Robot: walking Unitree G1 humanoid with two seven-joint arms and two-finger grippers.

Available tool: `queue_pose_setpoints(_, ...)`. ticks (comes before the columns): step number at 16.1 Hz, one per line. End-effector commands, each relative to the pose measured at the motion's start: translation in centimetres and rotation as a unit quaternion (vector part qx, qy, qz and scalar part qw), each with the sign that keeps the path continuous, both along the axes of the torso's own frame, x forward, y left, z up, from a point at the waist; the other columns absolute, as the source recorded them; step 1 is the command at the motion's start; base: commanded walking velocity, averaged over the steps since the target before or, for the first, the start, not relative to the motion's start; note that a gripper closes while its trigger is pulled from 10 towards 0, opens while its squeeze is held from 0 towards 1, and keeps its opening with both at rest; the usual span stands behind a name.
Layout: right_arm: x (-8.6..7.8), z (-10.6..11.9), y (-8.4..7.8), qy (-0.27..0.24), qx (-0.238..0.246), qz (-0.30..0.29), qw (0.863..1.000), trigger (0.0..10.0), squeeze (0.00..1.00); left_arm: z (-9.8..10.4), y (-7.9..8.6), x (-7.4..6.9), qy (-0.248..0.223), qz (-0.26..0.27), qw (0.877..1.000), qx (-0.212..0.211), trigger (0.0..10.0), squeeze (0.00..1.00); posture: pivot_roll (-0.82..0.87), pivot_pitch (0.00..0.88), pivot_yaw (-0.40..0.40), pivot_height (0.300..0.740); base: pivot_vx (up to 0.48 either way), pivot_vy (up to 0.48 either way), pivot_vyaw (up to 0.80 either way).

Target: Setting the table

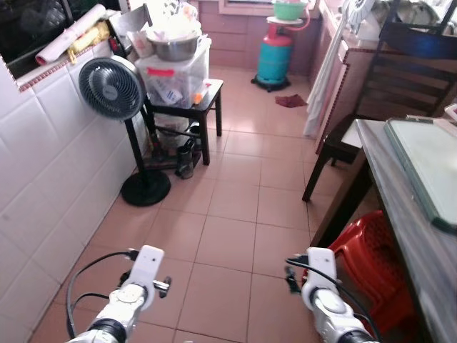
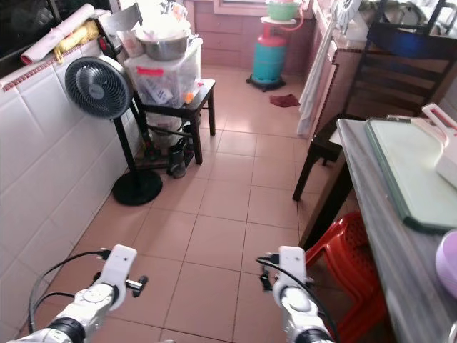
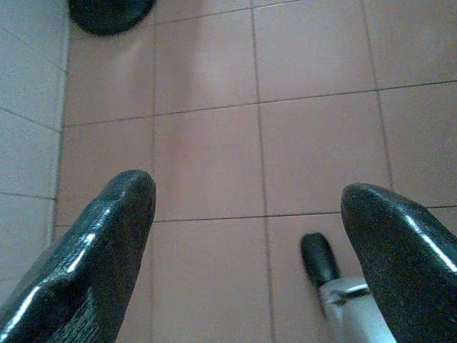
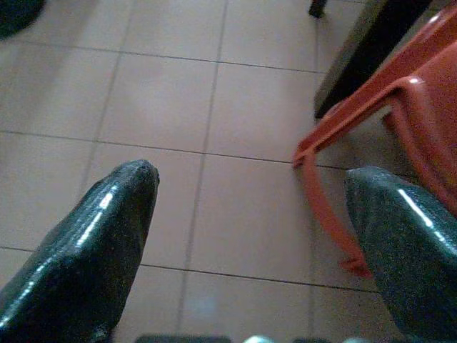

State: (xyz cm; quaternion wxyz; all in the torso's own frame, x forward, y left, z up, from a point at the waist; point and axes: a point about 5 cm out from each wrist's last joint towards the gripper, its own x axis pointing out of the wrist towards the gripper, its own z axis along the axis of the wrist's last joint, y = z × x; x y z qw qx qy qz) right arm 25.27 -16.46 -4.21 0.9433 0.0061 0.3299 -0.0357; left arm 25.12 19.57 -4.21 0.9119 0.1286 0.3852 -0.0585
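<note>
A dark wood-grain table (image 2: pixel 371 207) runs along my right side. On it lie a pale green board (image 2: pixel 410 171), a white object (image 2: pixel 446 143) at the board's far edge, and a purple bowl (image 2: pixel 448 264) cut off by the frame edge. Both silver arms are held low over the pink floor tiles, left arm (image 1: pixel 139 286) and right arm (image 1: pixel 321 286). My left gripper (image 3: pixel 250 193) is open over bare tiles. My right gripper (image 4: pixel 250 179) is open too, nothing between its fingers, near a red plastic stool (image 4: pixel 400 107).
The red stool (image 1: pixel 371 257) is tucked under the table, with a dark wooden chair (image 1: pixel 400 78) beyond. A standing fan (image 1: pixel 111 89) and a small black table with a plastic box (image 1: pixel 175 75) line the white tiled wall (image 1: pixel 36 179) on the left. A teal gas cylinder (image 1: pixel 273 57) stands far back.
</note>
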Motion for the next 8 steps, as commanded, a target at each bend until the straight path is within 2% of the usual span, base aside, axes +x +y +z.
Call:
queue_pose_setpoints(1,-0.26,-0.17,-0.79,0.008,-0.002,-0.01,1.0,10.0,0.0,-0.26,-0.29,-0.27,0.007,0.003,1.0,-0.005,10.0,0.0,0.08,0.0,-0.001,0.74,0.0,0.33,0.0)
queue_pose_setpoints(8,-0.19,-0.08,-0.82,0.004,-0.01,-0.011,1.0,10.0,0.0,-0.35,-0.15,-0.39,0.011,0.01,1.0,-0.008,10.0,0.0,0.08,0.0,0.002,0.74,0.0,0.331,0.0)
